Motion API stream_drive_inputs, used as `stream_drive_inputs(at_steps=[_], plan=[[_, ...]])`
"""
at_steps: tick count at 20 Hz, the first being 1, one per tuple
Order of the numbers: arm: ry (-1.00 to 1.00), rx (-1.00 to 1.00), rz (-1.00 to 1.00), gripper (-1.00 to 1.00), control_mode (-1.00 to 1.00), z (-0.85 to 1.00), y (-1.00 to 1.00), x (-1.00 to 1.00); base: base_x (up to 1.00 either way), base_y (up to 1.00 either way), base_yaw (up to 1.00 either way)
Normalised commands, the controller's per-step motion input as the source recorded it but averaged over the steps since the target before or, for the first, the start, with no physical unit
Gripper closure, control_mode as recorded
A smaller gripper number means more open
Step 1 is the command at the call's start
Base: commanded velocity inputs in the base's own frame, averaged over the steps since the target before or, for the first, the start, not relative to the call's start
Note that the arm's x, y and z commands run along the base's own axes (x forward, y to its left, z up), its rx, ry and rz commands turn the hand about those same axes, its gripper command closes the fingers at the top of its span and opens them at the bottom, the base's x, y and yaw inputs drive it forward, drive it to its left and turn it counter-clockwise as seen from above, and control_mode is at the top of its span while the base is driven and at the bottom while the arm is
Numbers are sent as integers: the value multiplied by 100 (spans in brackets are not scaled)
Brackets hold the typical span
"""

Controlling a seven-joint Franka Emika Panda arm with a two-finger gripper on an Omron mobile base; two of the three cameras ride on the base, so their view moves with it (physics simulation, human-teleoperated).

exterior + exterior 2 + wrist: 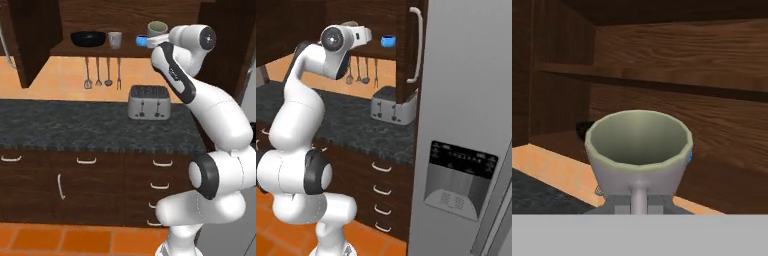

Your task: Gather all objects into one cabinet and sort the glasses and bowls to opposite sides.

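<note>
A pale mug sits right at the jaws, its handle pointing down between them and its open mouth facing the hand camera; the jaws hold it by the handle. In the left base view this mug is raised at the open cabinet, above the small blue bowl. On the cabinet floor stand the black bowl and the second mug just beside it. Below, a toaster stands on the dark speckled countertop; a grey fridge stands at the right.
</note>
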Motion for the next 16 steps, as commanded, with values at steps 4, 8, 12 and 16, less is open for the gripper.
stream_drive_inputs(at_steps=[4,8,12,16], plan=[[0,0,0,100,100,0,0,0,87,50,-37],[0,0,0,100,100,0,0,0,39,21,-41],[0,0,0,100,100,0,0,0,12,18,-13],[0,0,0,100,100,0,0,0,0,0,0]])
